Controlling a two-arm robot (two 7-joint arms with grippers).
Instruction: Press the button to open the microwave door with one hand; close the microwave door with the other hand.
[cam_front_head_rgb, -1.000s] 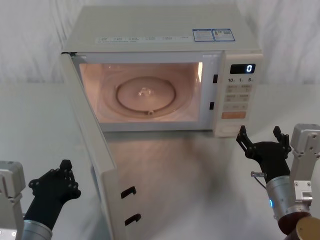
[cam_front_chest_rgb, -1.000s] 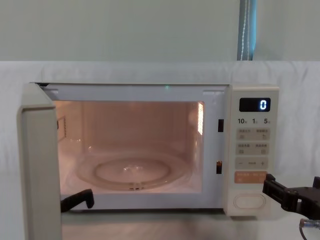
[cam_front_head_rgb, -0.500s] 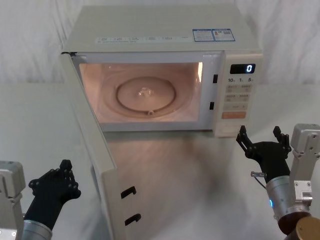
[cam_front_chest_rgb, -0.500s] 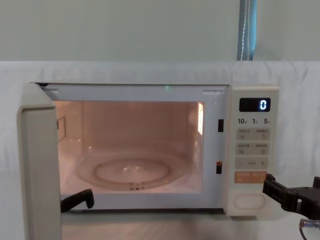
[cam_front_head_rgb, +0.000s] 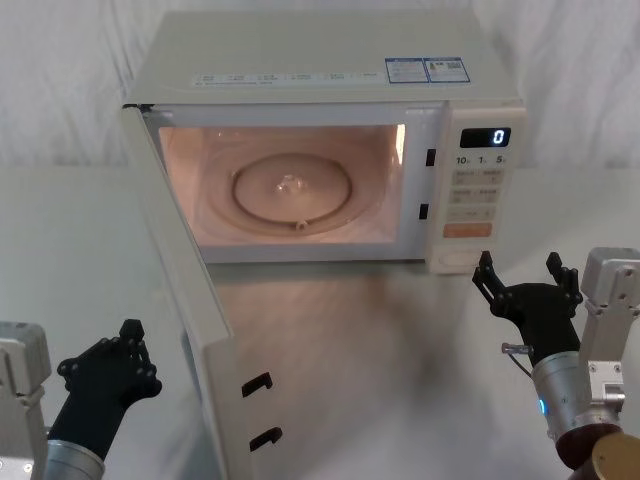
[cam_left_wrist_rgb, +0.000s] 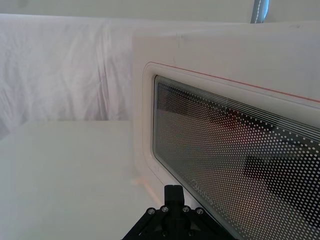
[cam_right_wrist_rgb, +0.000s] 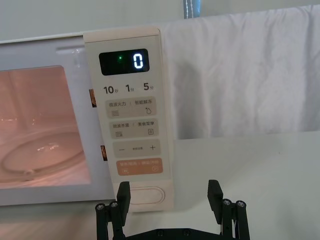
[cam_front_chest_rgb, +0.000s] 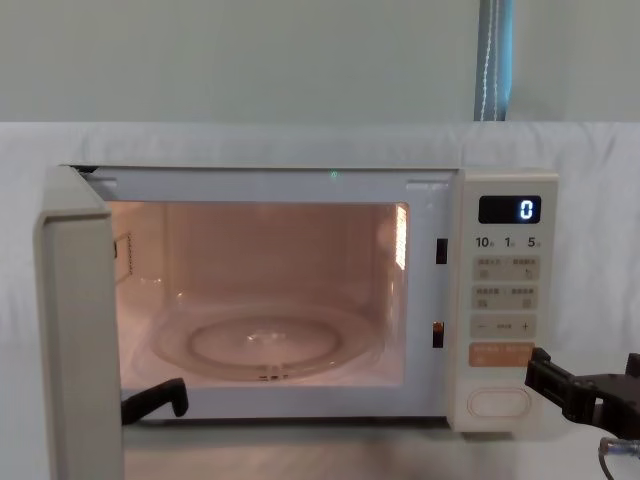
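Microwave door (cam_front_head_rgb: 190, 320) stands swung open, right end effector (cam_front_head_rgb: 527, 276) spread near the button (cam_right_wrist_rgb: 145, 195).

A cream microwave (cam_front_head_rgb: 330, 60) glows pinkish-orange inside, its black display (cam_right_wrist_rgb: 124, 61) showing a blue-white "0", its dot-patterned dark door window (cam_left_wrist_rgb: 235, 165) facing black grippers.

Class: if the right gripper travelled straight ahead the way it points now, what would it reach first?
Probably the button low on the microwave; the right gripper is lined up with it, though depth is unclear.
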